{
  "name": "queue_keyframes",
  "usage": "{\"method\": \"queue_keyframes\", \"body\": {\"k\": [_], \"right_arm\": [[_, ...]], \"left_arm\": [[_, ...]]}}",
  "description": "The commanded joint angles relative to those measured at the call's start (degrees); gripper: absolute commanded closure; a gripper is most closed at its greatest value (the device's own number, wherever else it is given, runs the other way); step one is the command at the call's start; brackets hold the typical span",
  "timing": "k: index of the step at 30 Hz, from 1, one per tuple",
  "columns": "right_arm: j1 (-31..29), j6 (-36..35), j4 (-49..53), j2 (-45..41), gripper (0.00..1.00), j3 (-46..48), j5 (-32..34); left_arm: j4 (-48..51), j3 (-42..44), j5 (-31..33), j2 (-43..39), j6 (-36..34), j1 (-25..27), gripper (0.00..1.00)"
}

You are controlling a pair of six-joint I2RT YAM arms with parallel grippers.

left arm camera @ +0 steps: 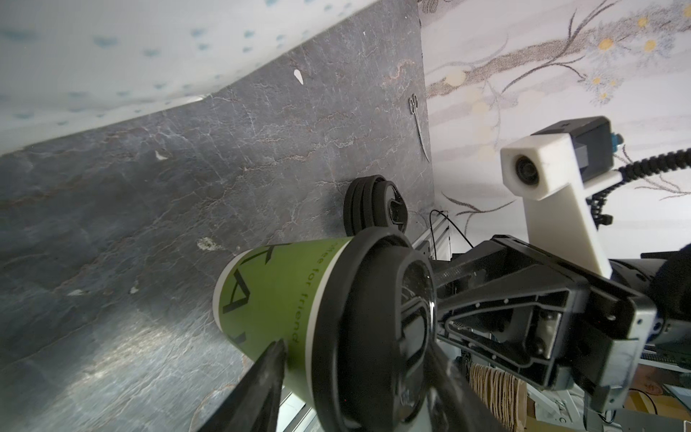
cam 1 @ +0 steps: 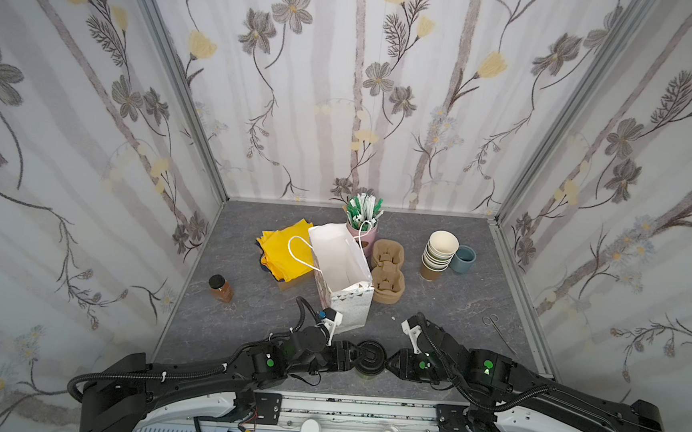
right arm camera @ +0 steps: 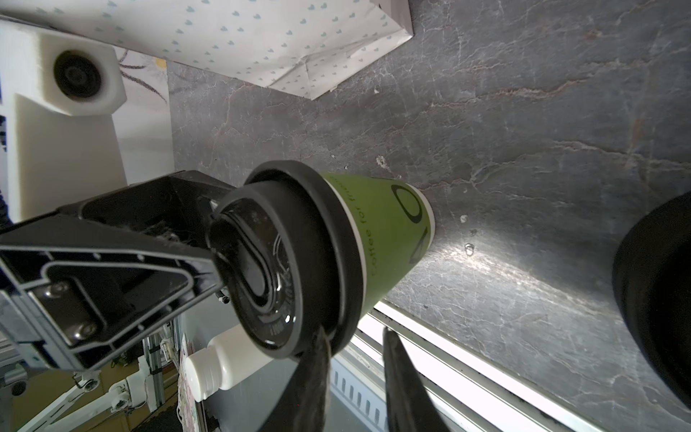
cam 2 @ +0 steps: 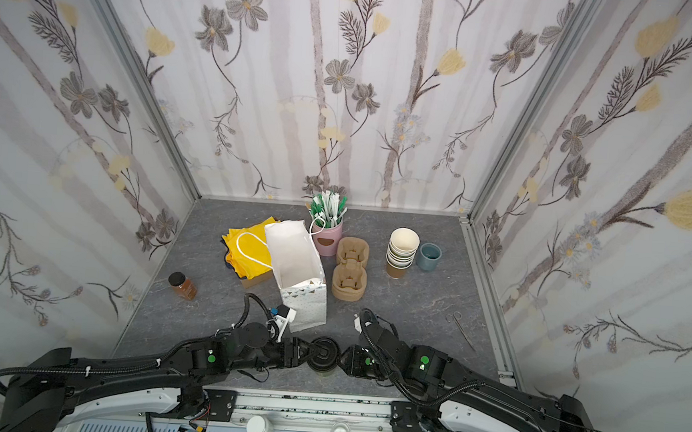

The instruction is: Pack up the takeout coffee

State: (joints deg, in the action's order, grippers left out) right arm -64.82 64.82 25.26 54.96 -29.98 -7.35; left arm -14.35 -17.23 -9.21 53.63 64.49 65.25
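Note:
The takeout coffee (cam 1: 370, 358) (cam 2: 323, 355) stands at the table's front middle, its black sip lid facing up in both top views. The wrist views show its green body (left arm camera: 269, 291) (right arm camera: 389, 232). My left gripper (cam 1: 357, 353) (left arm camera: 355, 336) reaches it from the left with its jaws wide apart. One finger (left arm camera: 269, 370) lies against the green wall just under the lid. The other crosses the lid's top. My right gripper (cam 1: 388, 361) (right arm camera: 353, 329) comes from the right, jaws slightly apart. One fingertip (right arm camera: 316, 351) overlaps the lid's rim; the other stands off the cup.
An open white paper bag (cam 1: 342, 275) stands behind the left gripper, with a cardboard cup carrier (cam 1: 388, 272) to its right. Farther back are stacked lidless cups (cam 1: 437, 252), a blue cup (cam 1: 463, 259), a straw holder (cam 1: 362, 222), yellow cloth (cam 1: 283, 254) and an amber jar (cam 1: 220, 288). Scissors (cam 1: 499, 328) and a black lid pile (left arm camera: 374, 209) lie right.

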Motion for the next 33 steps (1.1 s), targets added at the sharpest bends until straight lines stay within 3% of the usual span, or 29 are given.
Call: {"method": "queue_keyframes", "body": {"k": [1, 22, 33], "right_arm": [[-0.13, -0.28, -1.28, 0.49, 0.72, -0.15, -0.04], [-1.01, -2.58, 5.81, 5.41, 0.74, -2.13, 2.59], [1.06, -2.42, 4.55, -0.69, 0.67, -5.28, 7.27]], "left_arm": [[-0.12, -0.56, 0.5, 0.1, -0.66, 0.05, 0.42], [2.21, 0.22, 0.69, 0.69, -1.14, 0.05, 0.5], [2.31, 0.26, 0.79, 0.6, -1.34, 0.05, 0.5]]}}
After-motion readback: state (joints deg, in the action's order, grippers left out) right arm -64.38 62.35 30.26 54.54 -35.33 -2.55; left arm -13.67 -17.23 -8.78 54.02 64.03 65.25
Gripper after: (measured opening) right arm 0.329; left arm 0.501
